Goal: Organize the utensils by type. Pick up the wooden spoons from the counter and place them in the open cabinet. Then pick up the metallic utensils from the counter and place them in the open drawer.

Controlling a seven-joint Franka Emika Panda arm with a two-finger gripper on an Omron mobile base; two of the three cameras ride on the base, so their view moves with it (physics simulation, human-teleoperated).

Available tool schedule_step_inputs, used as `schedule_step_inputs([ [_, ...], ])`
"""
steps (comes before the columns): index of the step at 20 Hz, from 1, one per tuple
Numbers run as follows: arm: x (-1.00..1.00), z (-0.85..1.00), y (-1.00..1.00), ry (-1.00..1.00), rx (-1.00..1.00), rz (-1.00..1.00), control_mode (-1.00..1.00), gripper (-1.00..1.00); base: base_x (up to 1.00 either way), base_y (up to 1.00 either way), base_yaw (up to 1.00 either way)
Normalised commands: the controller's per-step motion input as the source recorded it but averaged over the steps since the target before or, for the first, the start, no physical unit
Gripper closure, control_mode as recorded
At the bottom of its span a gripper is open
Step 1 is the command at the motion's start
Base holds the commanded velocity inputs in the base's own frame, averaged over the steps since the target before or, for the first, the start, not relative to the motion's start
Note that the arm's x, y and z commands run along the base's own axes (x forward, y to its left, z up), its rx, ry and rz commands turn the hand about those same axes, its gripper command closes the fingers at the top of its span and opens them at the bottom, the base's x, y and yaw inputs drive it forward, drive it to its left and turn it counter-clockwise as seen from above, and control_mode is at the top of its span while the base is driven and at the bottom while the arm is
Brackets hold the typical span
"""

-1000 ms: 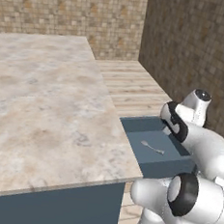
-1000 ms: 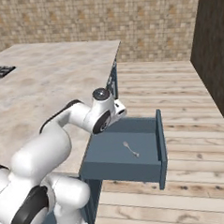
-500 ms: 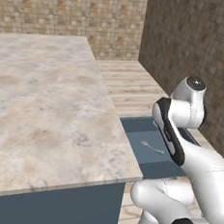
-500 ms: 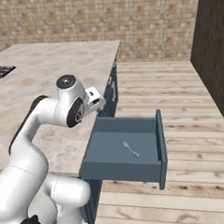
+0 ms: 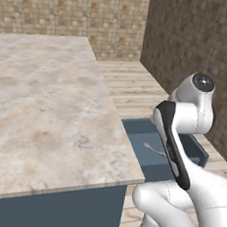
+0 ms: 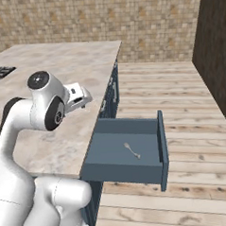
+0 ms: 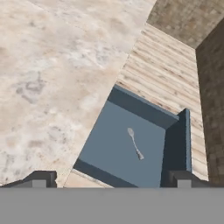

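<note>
Slim silver-grey metal spoon [image 7: 135, 143] lies in the dark blue-grey open drawer [image 7: 175, 148] below the released, empty pincer [image 7: 111, 179].

Pincer [image 7: 109, 179] risen above drawer [image 7: 131, 148], seemingly

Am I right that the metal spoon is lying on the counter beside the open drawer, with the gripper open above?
Not quite. The metal spoon lies inside the open drawer, on its flat blue bottom, not on the counter. The hand view shows it plainly, and the right base view agrees. The rest holds: the gripper is open, above the drawer.
</note>
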Motion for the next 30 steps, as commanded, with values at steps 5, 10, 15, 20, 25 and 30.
schedule_step_inputs([
  [5, -0.41, 0.44, 0.25, -0.17, 0.15, -0.08, -1.00, -1.00, 0.00, 0.00, 0.00],
  [10, -0.43, 0.13, 0.22, -0.17, 0.15, -0.05, -1.00, -1.00, 0.00, 0.00, 0.00],
  [15, -0.27, 0.00, 0.19, -0.08, 0.13, -0.06, -1.00, -1.00, 0.00, 0.00, 0.00],
  [20, -0.24, 0.40, -0.01, 0.10, 0.09, -0.10, -1.00, -1.00, 0.00, 0.00, 0.00],
  [25, -0.28, 0.52, -0.08, 0.31, 0.04, -0.11, -1.00, -1.00, 0.00, 0.00, 0.00],
  [30, -0.18, 0.04, -0.01, 0.13, 0.00, -0.02, -1.00, -1.00, 0.00, 0.00, 0.00],
])
